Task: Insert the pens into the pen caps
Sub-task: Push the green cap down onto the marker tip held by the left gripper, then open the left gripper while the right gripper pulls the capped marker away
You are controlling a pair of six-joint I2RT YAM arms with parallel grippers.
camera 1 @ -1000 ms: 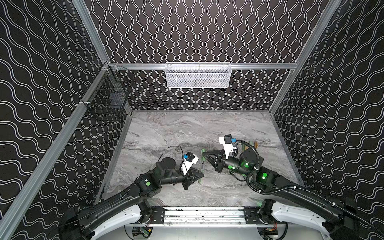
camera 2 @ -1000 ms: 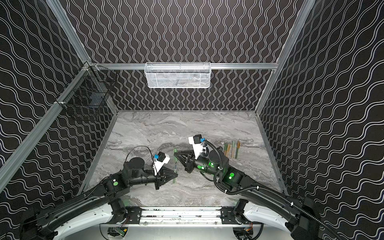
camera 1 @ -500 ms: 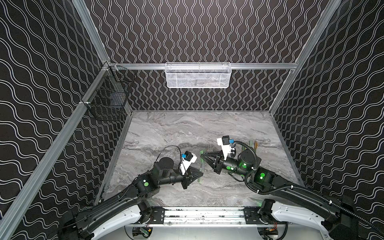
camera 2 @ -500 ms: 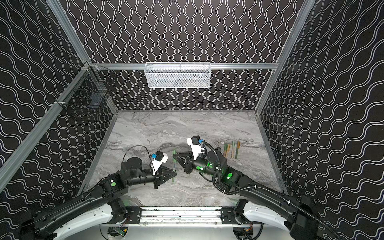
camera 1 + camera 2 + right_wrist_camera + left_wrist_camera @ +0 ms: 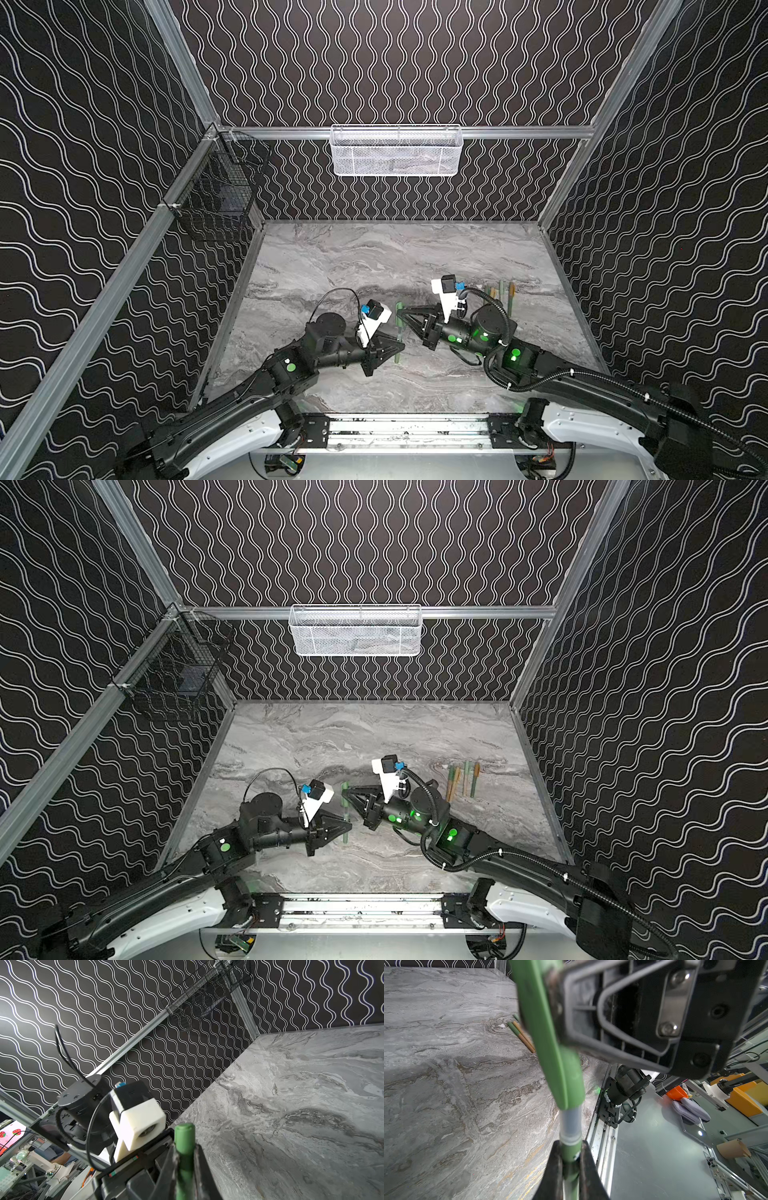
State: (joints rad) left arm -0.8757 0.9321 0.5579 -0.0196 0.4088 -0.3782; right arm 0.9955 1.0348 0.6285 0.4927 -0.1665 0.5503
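Green plastic spans the gap between both arms, raised near the middle of the marble table (image 5: 332, 257). The left gripper (image 5: 397, 346) pinches the green pen (image 5: 569, 1152) by its barrel at the 6 o'clock end, probably to brace it. The right gripper (image 5: 402, 310) is clamped on the green pen cap (image 5: 184, 1132) at the 12 o'clock end, on the same axis for pushing. A grey neck shows between them, so seating looks incomplete. Other pens (image 5: 463, 779) lie toward 3 o'clock.
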